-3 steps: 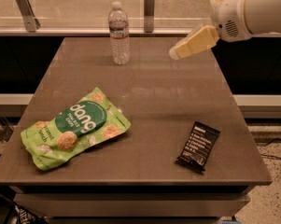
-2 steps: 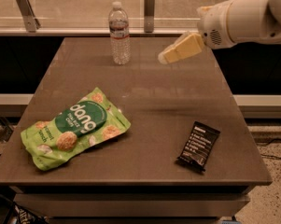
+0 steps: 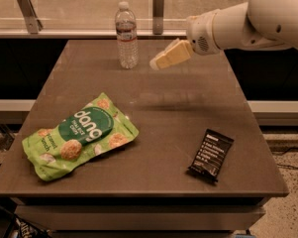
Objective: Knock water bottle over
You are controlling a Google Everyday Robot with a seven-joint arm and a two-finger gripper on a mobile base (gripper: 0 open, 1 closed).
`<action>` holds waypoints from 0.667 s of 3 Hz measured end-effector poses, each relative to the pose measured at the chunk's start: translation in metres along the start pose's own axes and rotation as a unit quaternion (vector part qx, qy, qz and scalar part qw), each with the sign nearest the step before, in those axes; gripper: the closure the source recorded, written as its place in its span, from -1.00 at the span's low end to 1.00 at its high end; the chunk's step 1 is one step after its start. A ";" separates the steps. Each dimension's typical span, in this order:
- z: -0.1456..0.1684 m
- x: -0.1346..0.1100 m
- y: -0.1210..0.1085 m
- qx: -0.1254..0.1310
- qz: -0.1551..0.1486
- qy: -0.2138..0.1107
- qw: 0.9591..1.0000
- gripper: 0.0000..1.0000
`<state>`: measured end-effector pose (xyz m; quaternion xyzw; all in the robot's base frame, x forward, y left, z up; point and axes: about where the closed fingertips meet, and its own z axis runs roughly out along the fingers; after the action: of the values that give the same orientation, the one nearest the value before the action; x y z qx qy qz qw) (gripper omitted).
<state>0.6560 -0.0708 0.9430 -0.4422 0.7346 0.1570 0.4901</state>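
Water bottle [image 3: 126,36] upright at table [image 3: 163,108] rear; gripper [image 3: 157,63] hovering near its right; dang snack bag [image 3: 79,135] front-left; wrapped bar [image 3: 211,155] front-right.

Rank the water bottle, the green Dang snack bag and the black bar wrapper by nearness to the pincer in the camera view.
The pincer hangs over the far half of the table.
1. Water bottle: upright near the far edge, just left of the pincer.
2. Dang snack bag, near left, and black bar wrapper, near right: too close to call.
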 end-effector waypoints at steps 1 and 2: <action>0.028 -0.005 -0.001 -0.022 -0.001 -0.013 1.000 -1.00; 0.049 -0.011 -0.004 -0.036 -0.003 -0.023 0.999 -1.00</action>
<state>0.6886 -0.0352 0.9302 -0.4582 0.7153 0.1925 0.4913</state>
